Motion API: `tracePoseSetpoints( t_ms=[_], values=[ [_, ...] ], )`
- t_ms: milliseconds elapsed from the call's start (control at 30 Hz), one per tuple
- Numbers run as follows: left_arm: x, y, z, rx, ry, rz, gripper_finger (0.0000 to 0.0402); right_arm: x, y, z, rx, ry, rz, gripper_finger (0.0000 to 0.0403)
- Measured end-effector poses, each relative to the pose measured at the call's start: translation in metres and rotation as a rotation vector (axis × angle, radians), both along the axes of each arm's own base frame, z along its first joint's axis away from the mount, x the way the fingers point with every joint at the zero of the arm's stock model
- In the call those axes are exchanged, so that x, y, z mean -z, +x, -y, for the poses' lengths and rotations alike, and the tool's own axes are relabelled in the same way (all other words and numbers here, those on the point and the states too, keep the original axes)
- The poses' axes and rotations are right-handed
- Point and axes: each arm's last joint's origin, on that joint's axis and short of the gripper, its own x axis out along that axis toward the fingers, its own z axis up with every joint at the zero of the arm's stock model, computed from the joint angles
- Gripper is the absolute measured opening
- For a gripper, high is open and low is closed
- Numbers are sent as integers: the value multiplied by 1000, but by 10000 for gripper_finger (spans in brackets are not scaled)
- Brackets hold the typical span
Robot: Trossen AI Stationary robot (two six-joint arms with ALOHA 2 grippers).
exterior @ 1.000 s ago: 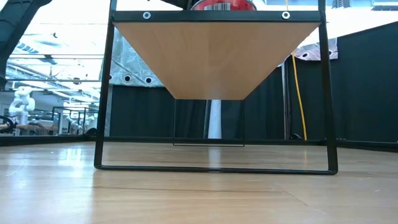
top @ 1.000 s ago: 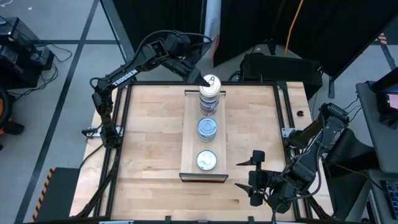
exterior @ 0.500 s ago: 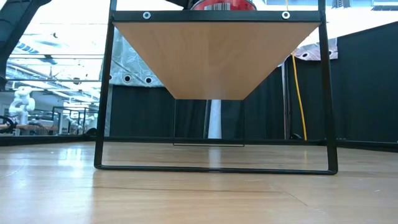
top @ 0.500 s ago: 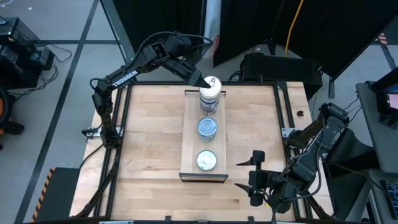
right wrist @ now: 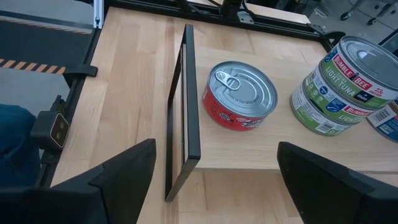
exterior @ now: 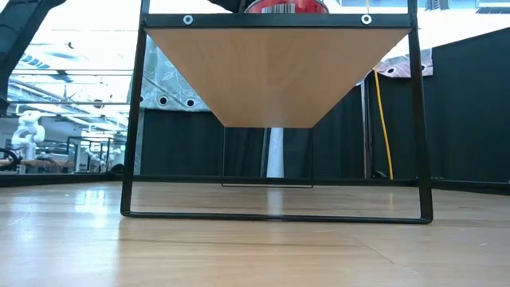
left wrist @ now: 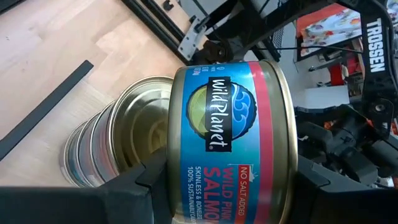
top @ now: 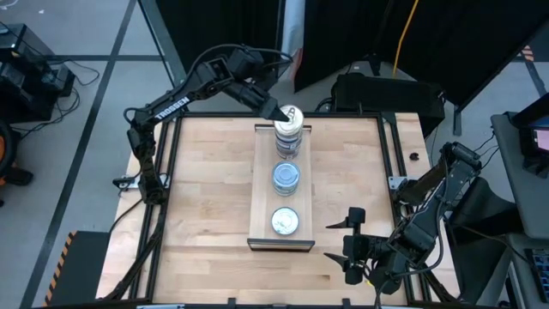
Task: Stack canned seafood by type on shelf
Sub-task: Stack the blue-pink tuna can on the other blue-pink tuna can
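Left gripper (left wrist: 217, 186) is clenched on a blue salmon can (left wrist: 233, 134), held tilted over the stack of silver cans (left wrist: 121, 140) at the shelf's (top: 262, 184) 12 o'clock end. Mid-shelf sits a second stack (top: 286, 178); a single red can (right wrist: 241, 94) lies at the 6 o'clock end. Right gripper (top: 352, 245) waits off the shelf's 4 o'clock corner — fingers (right wrist: 118, 180) spread, grasping nothing.
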Motion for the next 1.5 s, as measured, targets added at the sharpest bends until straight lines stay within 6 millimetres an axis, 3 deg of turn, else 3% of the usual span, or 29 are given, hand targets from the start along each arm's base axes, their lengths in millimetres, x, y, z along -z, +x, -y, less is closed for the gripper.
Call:
tracePoseSetpoints(
  t_ms=[367,700,1500],
  values=[
    [0,0,0,11,22,8,202,0,0,0,0,1,0,329],
    [-2,2,-1,3,40,29,255,0,0,-1,-11,12,-12,329],
    [2,-5,-5,-52,109,-48,257,1,0,0,-9,19,-18,329]
  ],
)
